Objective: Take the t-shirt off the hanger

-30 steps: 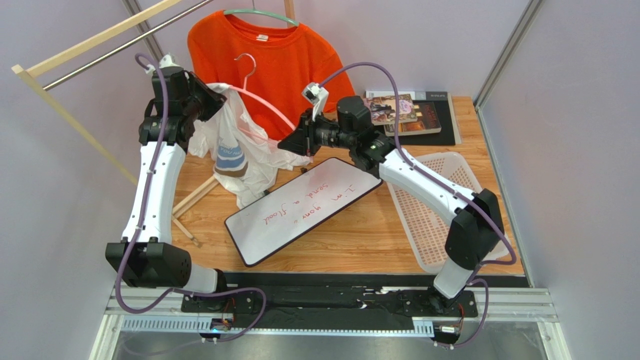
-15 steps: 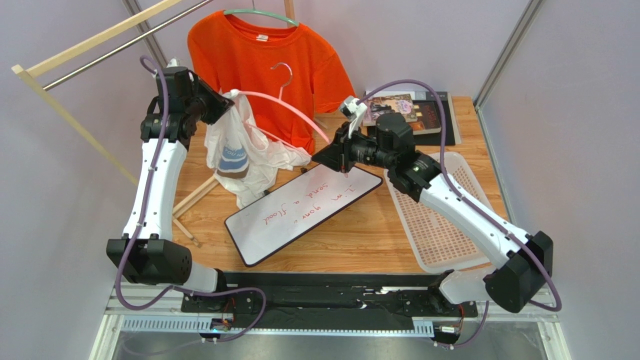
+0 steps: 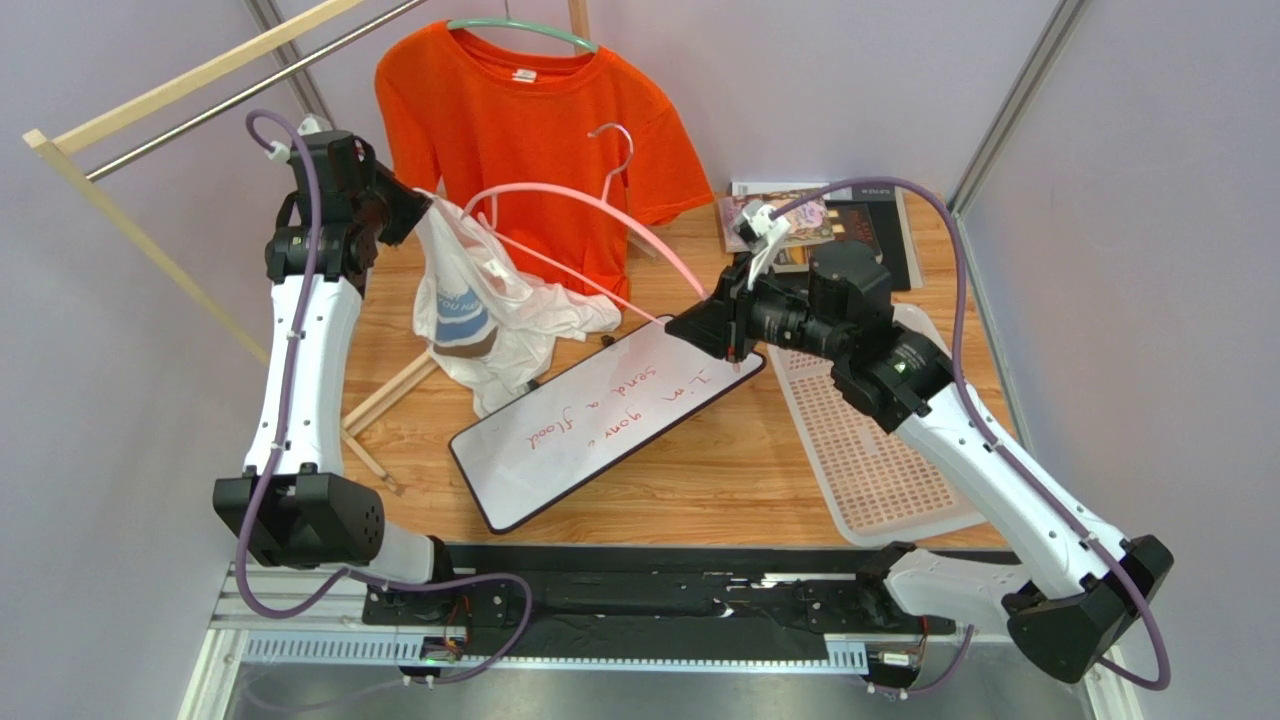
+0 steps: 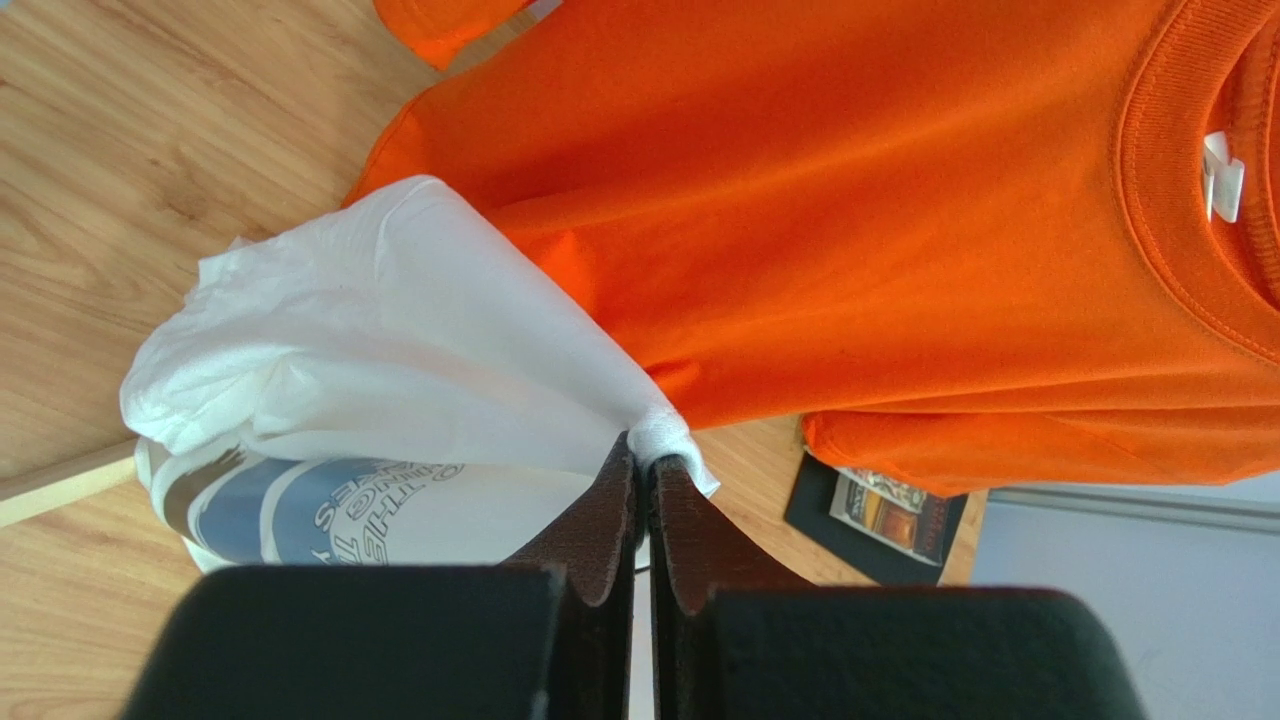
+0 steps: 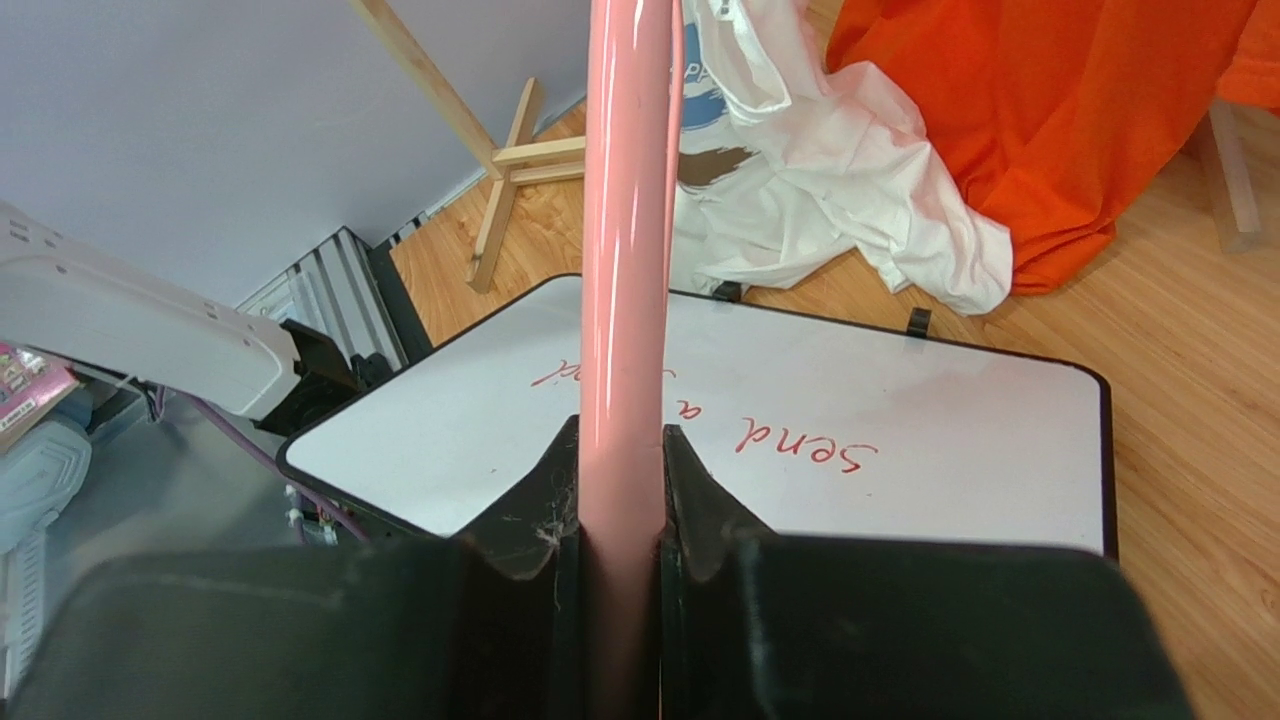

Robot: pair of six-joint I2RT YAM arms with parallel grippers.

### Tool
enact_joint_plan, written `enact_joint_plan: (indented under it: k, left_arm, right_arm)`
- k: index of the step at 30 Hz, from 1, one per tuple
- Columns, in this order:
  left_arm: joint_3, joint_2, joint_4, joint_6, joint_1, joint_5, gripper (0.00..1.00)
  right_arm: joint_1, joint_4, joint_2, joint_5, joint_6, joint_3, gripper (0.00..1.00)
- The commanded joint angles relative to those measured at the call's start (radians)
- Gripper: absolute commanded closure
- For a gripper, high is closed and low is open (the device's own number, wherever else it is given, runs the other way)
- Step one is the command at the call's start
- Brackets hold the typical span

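Note:
A white t-shirt (image 3: 504, 308) with a blue print hangs crumpled from my left gripper (image 3: 425, 203), its lower part resting on the table. In the left wrist view the left gripper (image 4: 649, 450) is shut on a pinch of the t-shirt's (image 4: 376, 345) fabric. The pink hanger (image 3: 579, 195) is held up in the air to the right of the t-shirt. Its left end lies close to the held fabric; whether they touch I cannot tell. My right gripper (image 3: 706, 323) is shut on the hanger's right arm. In the right wrist view the hanger (image 5: 631, 225) runs up from the right gripper (image 5: 619, 443).
An orange t-shirt (image 3: 541, 105) hangs on a green hanger at the back. A whiteboard (image 3: 601, 420) with red writing lies mid-table, a white basket (image 3: 872, 435) at the right, books (image 3: 819, 225) behind it. A wooden rack (image 3: 150, 240) stands at the left.
My right gripper has pulled the pink hanger rightward. The left gripper kept its hold on the fabric and shifted slightly left.

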Motion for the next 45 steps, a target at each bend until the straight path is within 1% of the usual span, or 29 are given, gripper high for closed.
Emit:
enact_joint_plan:
  k: [1, 5, 6, 9, 10, 11, 15, 20, 22, 34, 45]
  left_arm:
    - [0.008, -0.022, 0.025, -0.021, 0.002, -0.011, 1.0]
    - [-0.066, -0.047, 0.022, -0.07, 0.004, 0.015, 1.0]
    - [-0.078, -0.053, 0.022, -0.085, 0.004, 0.015, 1.0]
    - [-0.111, -0.077, 0.017, -0.079, 0.002, 0.006, 1.0]
    - [-0.115, -0.092, 0.001, -0.076, 0.004, -0.002, 1.0]
    - [-0.123, -0.1, -0.007, -0.073, 0.004, -0.008, 1.0]
    - [-0.175, -0.157, -0.022, -0.076, 0.004, -0.018, 1.0]
    - [-0.25, -0.24, -0.019, -0.086, 0.005, -0.023, 1.0]
    - [-0.253, -0.26, -0.038, -0.082, 0.007, -0.054, 1.0]
    - [-0.273, -0.289, -0.088, -0.073, 0.011, -0.035, 1.0]
    - [-0.266, -0.303, -0.088, -0.061, 0.011, -0.043, 1.0]
  right_arm:
    - [-0.027, 0.039, 0.079, 0.037, 0.097, 0.175, 1.0]
    - [-0.038, 0.063, 0.195, 0.014, 0.188, 0.312, 1.0]
    - [-0.041, 0.078, 0.224, -0.002, 0.203, 0.367, 1.0]
    - [-0.041, 0.109, 0.317, -0.041, 0.257, 0.44, 1.0]
    - [-0.041, 0.109, 0.342, -0.052, 0.271, 0.492, 1.0]
    - [-0.038, 0.123, 0.391, -0.071, 0.277, 0.511, 1.0]
    - [-0.021, 0.19, 0.488, -0.093, 0.279, 0.574, 1.0]
    - [0.028, 0.249, 0.595, -0.09, 0.269, 0.687, 1.0]
    - [0.04, 0.256, 0.639, -0.082, 0.271, 0.724, 1.0]
    - [0.105, 0.273, 0.808, -0.041, 0.332, 0.954, 1.0]
    - [0.125, 0.29, 0.87, -0.027, 0.36, 0.997, 1.0]
